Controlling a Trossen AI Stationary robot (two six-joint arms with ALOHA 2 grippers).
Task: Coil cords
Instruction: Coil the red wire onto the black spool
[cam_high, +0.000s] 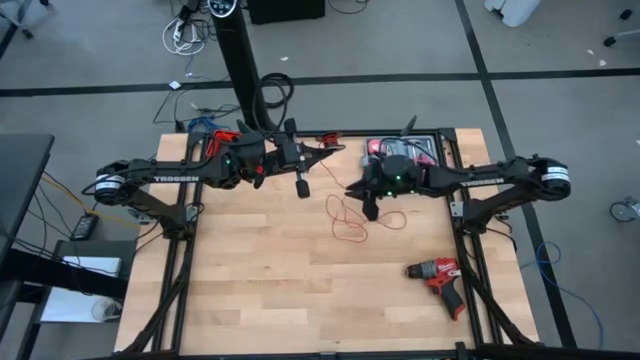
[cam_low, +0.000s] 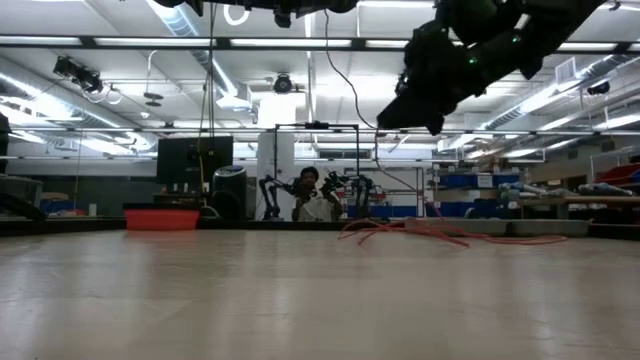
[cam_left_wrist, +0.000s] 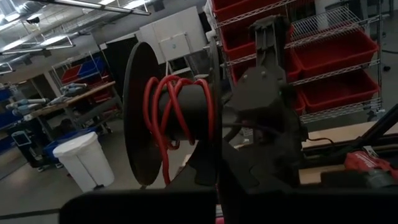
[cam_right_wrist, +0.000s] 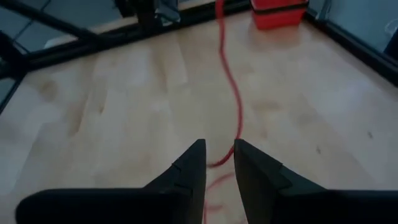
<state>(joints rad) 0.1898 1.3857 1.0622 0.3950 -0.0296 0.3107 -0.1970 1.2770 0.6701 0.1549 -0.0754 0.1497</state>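
Observation:
The cords are one thin red wire. Part of it is wound on a black reel (cam_left_wrist: 180, 112) held up over the table's far middle. The rest lies in loose loops (cam_high: 346, 222) on the wooden table (cam_high: 250, 290), where the low view shows it as a flat red tangle (cam_low: 450, 236). My left gripper (cam_high: 305, 165) is level and shut at the reel. My right gripper (cam_right_wrist: 219, 144) hangs open above the loose loops, slanting down, and touches nothing. The wire hangs in the air beyond its fingertips. My left gripper holds the black reel clear of the table, with the reel's axle about level and its round flange (cam_left_wrist: 140, 118) upright. Dark gripper parts in front hide which part of the reel the fingers are on. A strand of the wire (cam_left_wrist: 166, 165) hangs down from the winding.
A red and black drill (cam_high: 440, 280) lies near the table's right front. A red bin (cam_high: 400, 150) stands at the far edge and a low red box (cam_low: 160, 218) shows at the back. A person (cam_low: 315, 200) sits beyond the table. The near half of the table is bare wood.

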